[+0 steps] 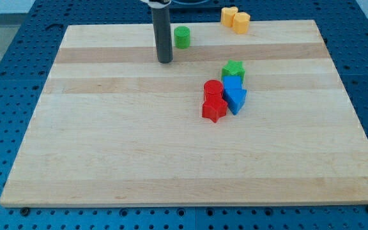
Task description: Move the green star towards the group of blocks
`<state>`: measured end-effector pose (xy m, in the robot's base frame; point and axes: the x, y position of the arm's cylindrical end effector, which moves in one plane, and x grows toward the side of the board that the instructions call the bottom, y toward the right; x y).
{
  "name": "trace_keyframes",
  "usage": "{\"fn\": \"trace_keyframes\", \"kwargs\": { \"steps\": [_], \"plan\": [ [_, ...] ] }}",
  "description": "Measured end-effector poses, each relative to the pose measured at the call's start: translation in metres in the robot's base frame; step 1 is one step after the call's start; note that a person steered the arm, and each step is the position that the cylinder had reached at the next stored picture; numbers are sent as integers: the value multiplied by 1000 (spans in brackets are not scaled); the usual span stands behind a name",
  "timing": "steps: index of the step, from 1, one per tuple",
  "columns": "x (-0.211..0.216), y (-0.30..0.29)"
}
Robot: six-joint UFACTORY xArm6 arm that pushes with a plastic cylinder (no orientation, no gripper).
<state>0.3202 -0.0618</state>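
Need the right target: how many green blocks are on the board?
2. A green cylinder near the view's top, just right of my tip; a green star atop the red-blue cluster. None seem hidden.

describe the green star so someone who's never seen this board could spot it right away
Find the cluster of red and blue blocks right of the board's centre. The green star sits at that cluster's top end, against the blue cube. It is the cluster's only green piece; the other green block, a cylinder, stands apart near the top edge beside my tip.
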Motion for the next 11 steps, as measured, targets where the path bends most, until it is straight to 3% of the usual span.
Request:
{"fn": "trace_keyframes", "kwargs": {
  "steps": [1,3,5,7,9,11],
  "plan": [
    [18,14],
    [34,100],
    [34,205],
    [30,233],
    [3,302],
    [43,264]
  ]
}}
